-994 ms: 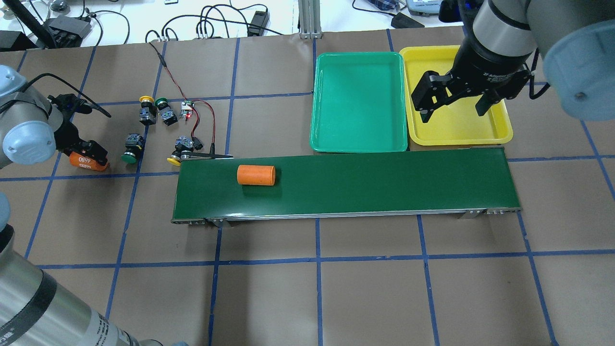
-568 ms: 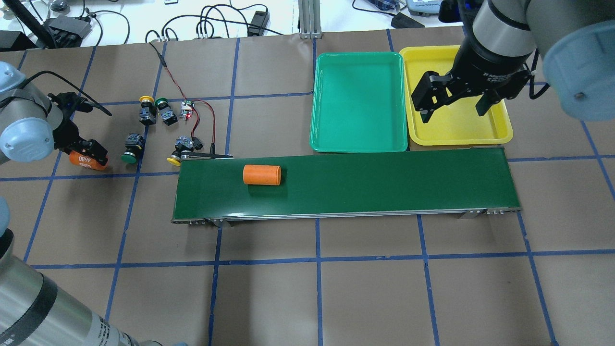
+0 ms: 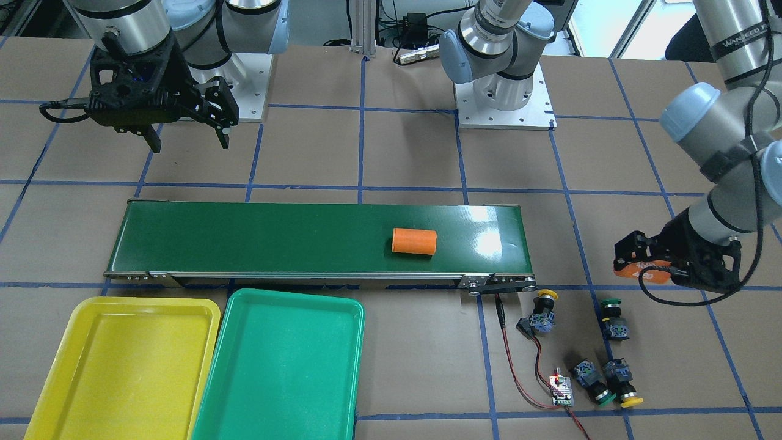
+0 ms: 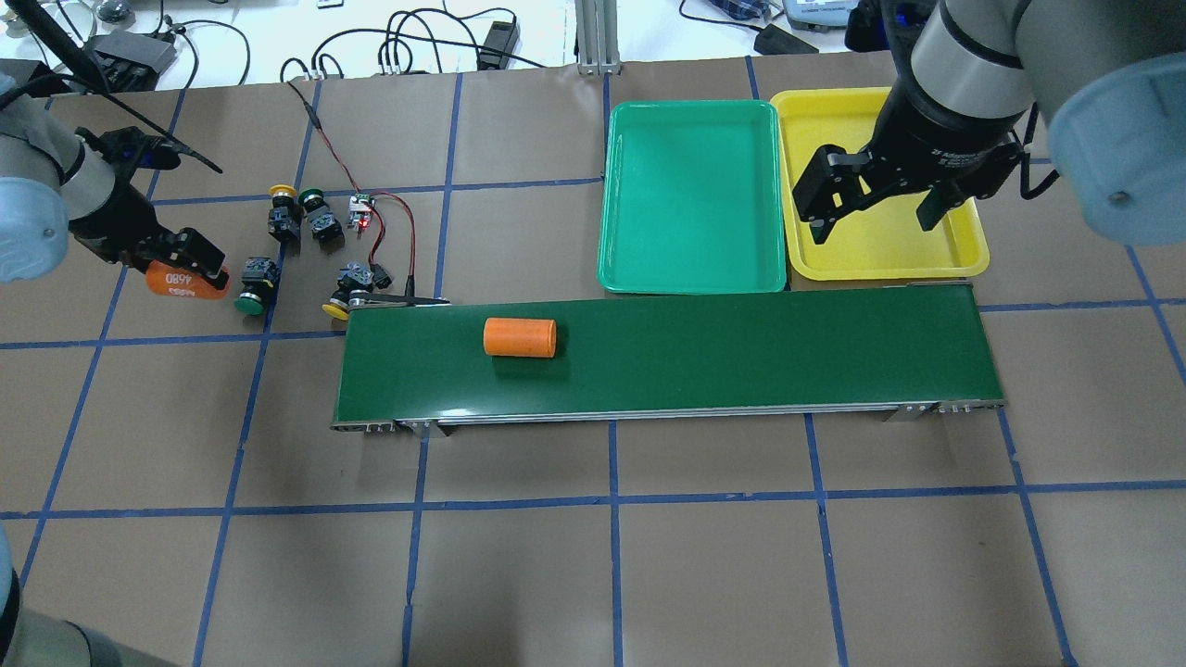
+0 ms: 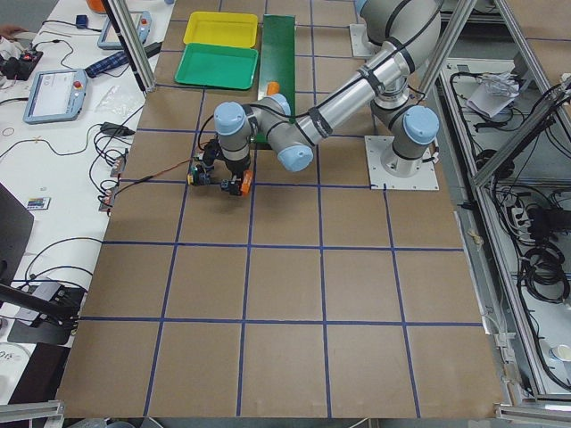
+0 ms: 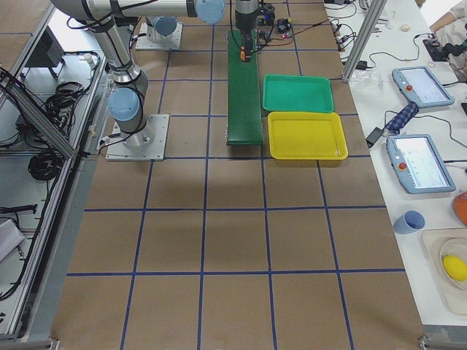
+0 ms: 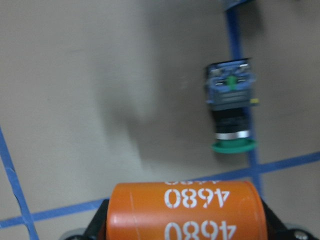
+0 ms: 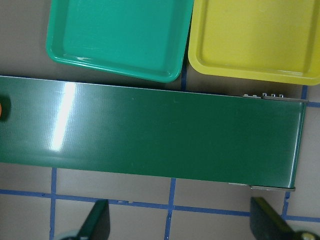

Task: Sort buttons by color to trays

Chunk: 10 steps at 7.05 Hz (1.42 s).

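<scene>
At the overhead frame's left edge the left pincer [image 4: 190, 266] clamped an orange cylinder [image 7: 185, 210] marked 4680, four buttons [image 4: 252, 283] lay on the tabletop [image 4: 556, 574] just right of it, right pincer [image 4: 871, 225] hung open over the yellow tray [image 4: 964, 264], upper right, green tray [image 4: 690, 195] alongside.

Number on show: 4680, on the orange cylinder [image 7: 185, 210].
It is printed in white, at least three times, one row above the other; the cylinder is gripped by the left gripper [image 4: 188, 270].
</scene>
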Available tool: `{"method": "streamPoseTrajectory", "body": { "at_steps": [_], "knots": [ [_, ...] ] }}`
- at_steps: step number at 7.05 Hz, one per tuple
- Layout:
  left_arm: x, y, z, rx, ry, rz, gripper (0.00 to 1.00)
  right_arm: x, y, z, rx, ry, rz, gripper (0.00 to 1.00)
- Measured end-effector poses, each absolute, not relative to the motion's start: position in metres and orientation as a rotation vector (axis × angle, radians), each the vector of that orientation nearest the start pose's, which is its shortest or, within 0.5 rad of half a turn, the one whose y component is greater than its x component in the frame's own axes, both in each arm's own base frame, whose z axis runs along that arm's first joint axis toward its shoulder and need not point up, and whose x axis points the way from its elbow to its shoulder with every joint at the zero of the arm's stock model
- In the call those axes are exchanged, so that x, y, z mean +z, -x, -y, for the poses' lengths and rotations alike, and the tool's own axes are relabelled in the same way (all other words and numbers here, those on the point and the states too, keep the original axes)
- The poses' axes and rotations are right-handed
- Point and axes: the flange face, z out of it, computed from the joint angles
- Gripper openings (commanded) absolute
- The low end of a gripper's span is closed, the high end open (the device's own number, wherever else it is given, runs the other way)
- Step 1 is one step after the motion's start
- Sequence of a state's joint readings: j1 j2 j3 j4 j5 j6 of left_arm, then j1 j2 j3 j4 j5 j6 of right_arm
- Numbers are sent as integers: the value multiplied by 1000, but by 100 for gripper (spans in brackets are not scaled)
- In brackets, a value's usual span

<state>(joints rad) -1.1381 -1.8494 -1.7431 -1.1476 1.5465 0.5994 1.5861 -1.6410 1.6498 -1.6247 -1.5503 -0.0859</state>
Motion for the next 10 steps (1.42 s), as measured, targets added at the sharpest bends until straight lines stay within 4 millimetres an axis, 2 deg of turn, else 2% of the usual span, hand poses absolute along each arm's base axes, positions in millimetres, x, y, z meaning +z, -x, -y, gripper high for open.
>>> {"method": "streamPoseTrajectory", "body": {
  "at_steps": [1,3,4,6,8,9,10],
  "knots": [
    [306,-77,558,37,-221,-3180,0,487,-143,462,-69,159,-3116,100],
    [296,-9,521,99,-184,-3194,0,486,-143,462,-68,159,-3114,100],
    [290,21,509,123,-183,-3193,0,486,-143,461,-69,159,-3114,100],
    [273,61,499,172,-165,-3191,0,486,-142,461,-68,157,-3114,100],
    [261,77,497,196,-148,-3189,4,486,-142,462,-68,156,-3114,100],
    [259,81,497,195,-153,-3189,81,486,-142,462,-69,155,-3114,100],
    [258,83,497,191,-161,-3189,100,487,-141,462,-69,152,-3115,100]
  ]
}}
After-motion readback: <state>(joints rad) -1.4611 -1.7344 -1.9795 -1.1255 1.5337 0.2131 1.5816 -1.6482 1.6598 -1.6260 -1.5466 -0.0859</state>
